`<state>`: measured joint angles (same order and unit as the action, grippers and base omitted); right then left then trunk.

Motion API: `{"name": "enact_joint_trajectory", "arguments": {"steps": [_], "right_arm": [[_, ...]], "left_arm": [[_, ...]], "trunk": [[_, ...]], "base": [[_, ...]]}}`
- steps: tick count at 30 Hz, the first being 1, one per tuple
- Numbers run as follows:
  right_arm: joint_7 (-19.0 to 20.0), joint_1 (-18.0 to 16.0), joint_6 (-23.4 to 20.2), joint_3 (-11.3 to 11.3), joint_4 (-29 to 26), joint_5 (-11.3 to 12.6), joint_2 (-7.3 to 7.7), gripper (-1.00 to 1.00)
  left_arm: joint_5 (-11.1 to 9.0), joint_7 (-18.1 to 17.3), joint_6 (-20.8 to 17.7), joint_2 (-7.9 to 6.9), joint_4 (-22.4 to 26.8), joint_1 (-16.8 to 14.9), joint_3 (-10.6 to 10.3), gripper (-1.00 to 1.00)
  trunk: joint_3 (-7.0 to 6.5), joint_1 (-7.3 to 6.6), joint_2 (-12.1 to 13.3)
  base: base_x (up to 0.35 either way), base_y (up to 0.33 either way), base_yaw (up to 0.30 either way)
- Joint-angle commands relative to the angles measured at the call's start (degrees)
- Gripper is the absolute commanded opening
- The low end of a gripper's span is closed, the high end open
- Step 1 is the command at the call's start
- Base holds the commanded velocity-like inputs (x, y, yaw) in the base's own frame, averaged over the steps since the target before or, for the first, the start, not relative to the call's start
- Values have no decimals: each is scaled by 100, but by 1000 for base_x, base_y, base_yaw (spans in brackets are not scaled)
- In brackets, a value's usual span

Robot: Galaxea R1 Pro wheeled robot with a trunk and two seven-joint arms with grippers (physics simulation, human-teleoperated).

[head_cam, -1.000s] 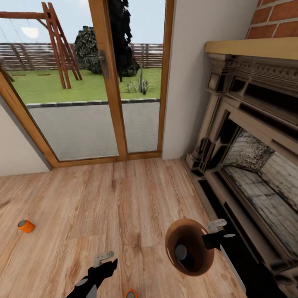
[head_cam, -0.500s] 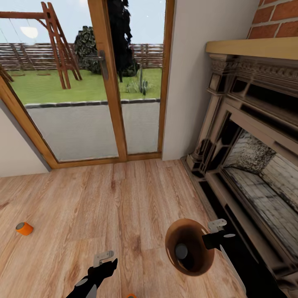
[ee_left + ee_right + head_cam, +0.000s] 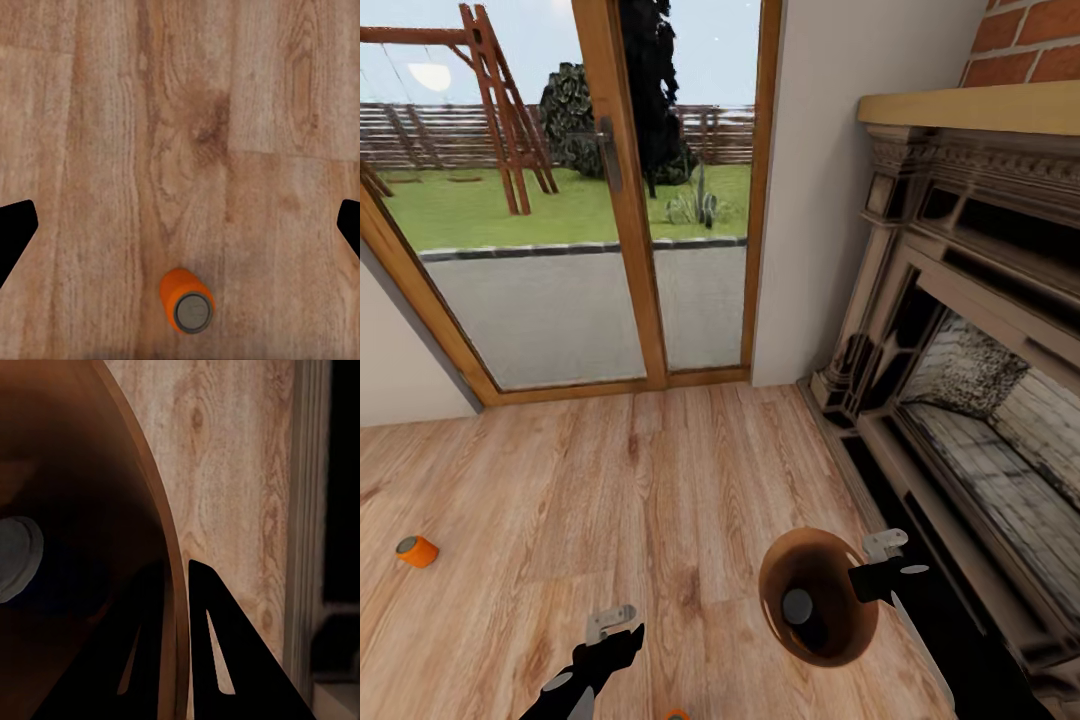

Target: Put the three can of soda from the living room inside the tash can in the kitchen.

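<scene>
Right gripper [image 3: 872, 575] clamped on trash can rim [image 3: 775, 600], left gripper [image 3: 622, 622] spread wide, empty

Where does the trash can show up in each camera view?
Head view: trash can low, right of centre, its rim pinched by the right pincer.
Right wrist view: trash can, brown inner wall close up, rim between the pincer's fingers.
Left wrist view: wood floor with an orange can.
Shared landmark: the grey-topped can inside it.

Orange can [image 3: 187, 299] (grey top), brown-lined bin [image 3: 830, 655], wood-grain floor [image 3: 660, 500]
</scene>
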<state>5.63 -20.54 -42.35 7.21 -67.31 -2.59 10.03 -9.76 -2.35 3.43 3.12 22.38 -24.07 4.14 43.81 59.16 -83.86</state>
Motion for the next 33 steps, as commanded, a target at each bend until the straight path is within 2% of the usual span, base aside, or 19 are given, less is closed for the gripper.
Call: {"name": "enact_joint_trajectory", "arguments": {"steps": [1,13,24,29,33], "right_arm": [[35,-2,-2,0,-2,48,-1,-100],[35,-2,-2,0,-2,48,-1,-100],[35,-2,-2,0,-2,48,-1,-100],[35,-2,-2,0,-2,48,-1,-100],[35,-2,-2,0,-2,48,-1,-100]], "left_arm": [[0,0,0,1,1,1,0,100],[0,-2,0,4,-5,-1,-1,100],[0,-2,0,4,-6,0,-1,100],[0,-8,0,4,-6,0,-1,100],[0,-8,0,4,-6,-1,-1,100]], "trunk": [[19,22,-42],[293,286,-523],[380,286,-523],[516,396,-724],[553,396,-724]], "base": [[0,0,0],[0,0,0],[0,0,0],[0,0,0],[0,0,0]]}}
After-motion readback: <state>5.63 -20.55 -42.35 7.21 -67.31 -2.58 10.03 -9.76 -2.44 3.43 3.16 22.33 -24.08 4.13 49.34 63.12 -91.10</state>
